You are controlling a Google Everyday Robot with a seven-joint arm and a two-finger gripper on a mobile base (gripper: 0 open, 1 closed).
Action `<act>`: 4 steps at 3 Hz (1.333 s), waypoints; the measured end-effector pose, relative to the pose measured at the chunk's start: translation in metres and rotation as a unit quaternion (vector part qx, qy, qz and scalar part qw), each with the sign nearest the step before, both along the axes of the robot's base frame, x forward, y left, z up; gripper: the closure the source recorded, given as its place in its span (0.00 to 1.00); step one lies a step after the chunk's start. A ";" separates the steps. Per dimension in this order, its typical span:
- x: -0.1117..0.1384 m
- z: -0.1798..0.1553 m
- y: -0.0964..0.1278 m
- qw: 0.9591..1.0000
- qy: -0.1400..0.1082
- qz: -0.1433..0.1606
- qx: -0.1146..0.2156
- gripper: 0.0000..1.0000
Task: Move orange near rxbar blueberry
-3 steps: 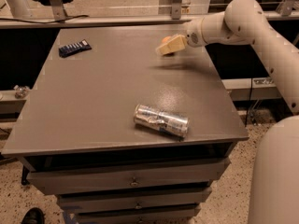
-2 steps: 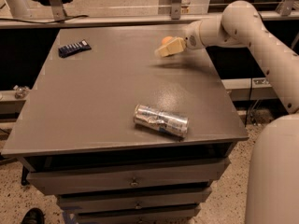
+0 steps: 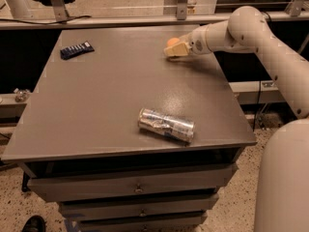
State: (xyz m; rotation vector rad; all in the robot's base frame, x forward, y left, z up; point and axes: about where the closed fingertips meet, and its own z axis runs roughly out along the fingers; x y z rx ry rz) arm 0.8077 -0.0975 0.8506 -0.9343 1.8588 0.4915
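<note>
Gripper (image 3: 175, 50) at far right of table (image 3: 106, 95), orange (image 3: 172, 41) tucked right against it, can't tell if grip's closed. Looks like grab stage. Next up: haul orange left to rxbar blueberry (image 3: 77, 50), far-left corner.

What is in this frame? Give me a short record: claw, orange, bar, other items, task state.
claw: low over the far right part of the table, right at the orange
orange: far right of the table, partly hidden by the claw
rxbar blueberry: lying flat near the far left corner, nothing close to it
drink can: on its side near the front edge, right of centre
table: grey top
task state: orange and bar at opposite sides of the far end; not yet brought together
</note>
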 end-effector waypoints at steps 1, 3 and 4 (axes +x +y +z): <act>0.002 0.012 0.004 1.000 -0.013 0.002 0.006 0.64; 0.009 0.076 0.042 0.996 -0.071 0.035 0.049 1.00; 0.009 0.076 0.042 0.996 -0.071 0.035 0.049 1.00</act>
